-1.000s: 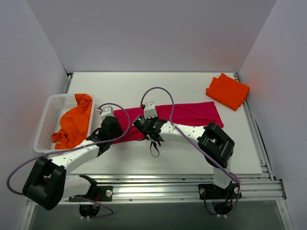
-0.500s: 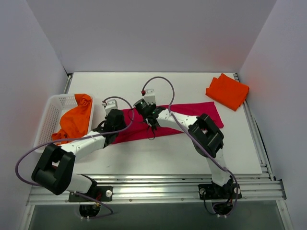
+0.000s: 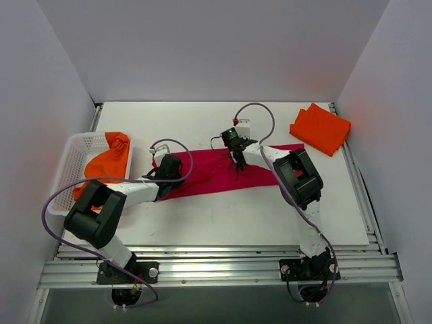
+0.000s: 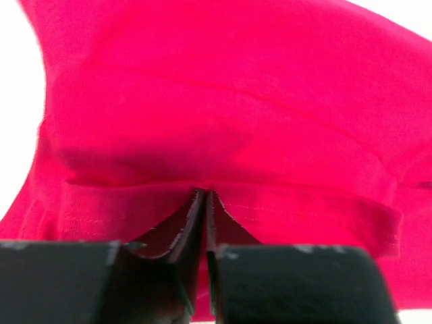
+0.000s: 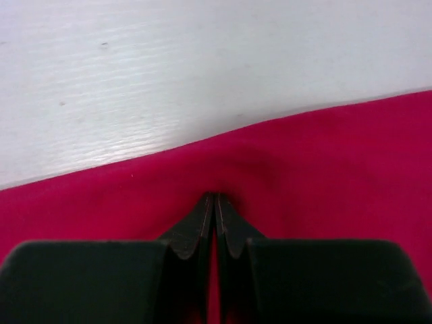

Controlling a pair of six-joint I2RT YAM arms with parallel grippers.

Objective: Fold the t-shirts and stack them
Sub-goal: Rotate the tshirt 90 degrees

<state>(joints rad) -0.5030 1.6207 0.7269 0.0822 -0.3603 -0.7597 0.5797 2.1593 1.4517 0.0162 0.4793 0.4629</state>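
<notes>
Jaws of left gripper and right gripper each clamp a thin pinch of the crimson t-shirt, lying stretched across the table. Risk: uneven pulling could slip a pinch, bunching the fold.

— What sort of place is this?
— A robot lab cell. Plain white panels box in a white table, two arms stand on aluminium rails at its edge, and purple cables loop loose.
</notes>
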